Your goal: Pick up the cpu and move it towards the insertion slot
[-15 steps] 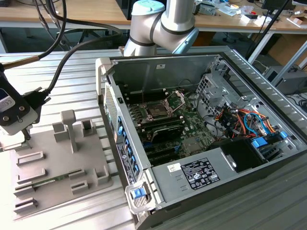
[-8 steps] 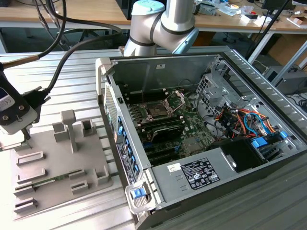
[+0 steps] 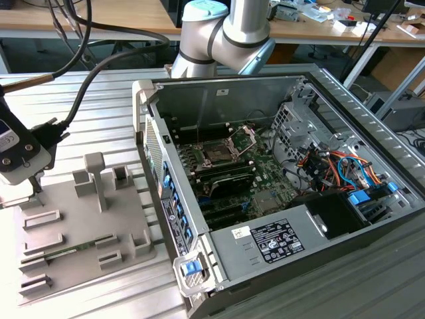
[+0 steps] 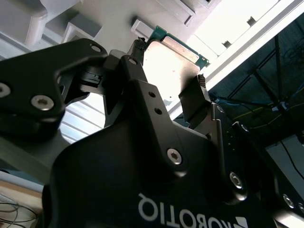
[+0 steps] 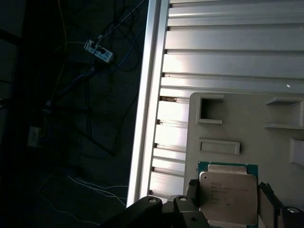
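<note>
The cpu (image 5: 227, 199), a small square chip with a pale metal top and a green rim, sits between the black fingers (image 5: 192, 187) of my gripper (image 5: 228, 188). In both wrist views a fingertip presses each of two opposite edges, so the gripper is shut on the cpu (image 4: 172, 66). The chip is over the corner of the grey tray (image 5: 247, 123). In the exterior view the gripper's body (image 3: 16, 156) hangs at the exterior view's left over the tray (image 3: 80, 226). The insertion slot (image 3: 218, 151), its hinged plate raised, lies inside the open computer case, well to the right.
The open computer case (image 3: 279, 179) has a tall near wall (image 3: 166, 193) between tray and slot. A green memory stick (image 3: 66, 251) lies in the tray among raised holders (image 3: 96, 176). Thick cables (image 3: 99, 66) trail from the wrist. The ribbed table's edge (image 5: 145, 109) borders a dark drop with cords.
</note>
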Motion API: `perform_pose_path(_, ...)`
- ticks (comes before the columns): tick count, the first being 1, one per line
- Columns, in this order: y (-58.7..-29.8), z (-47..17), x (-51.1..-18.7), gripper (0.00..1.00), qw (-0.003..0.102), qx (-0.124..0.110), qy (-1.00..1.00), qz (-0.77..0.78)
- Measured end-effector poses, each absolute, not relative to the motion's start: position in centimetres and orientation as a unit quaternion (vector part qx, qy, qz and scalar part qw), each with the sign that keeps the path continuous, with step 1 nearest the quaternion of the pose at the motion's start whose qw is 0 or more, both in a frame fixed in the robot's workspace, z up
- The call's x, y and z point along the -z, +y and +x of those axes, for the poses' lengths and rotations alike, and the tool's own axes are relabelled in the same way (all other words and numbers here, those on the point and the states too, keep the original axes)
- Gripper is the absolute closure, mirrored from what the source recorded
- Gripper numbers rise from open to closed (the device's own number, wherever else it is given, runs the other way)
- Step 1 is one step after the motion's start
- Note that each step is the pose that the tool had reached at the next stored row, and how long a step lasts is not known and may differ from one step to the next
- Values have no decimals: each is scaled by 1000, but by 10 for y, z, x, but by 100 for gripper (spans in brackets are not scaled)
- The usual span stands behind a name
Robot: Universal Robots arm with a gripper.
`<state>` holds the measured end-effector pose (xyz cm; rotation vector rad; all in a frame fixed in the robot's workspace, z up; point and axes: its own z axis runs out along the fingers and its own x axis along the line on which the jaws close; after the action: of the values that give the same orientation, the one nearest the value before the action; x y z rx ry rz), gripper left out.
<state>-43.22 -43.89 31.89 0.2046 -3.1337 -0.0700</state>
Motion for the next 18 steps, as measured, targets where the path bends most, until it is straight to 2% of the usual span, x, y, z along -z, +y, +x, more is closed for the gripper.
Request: perform_pose_path(18, -439, -432, -322, 45, 0, 22, -998, 65)
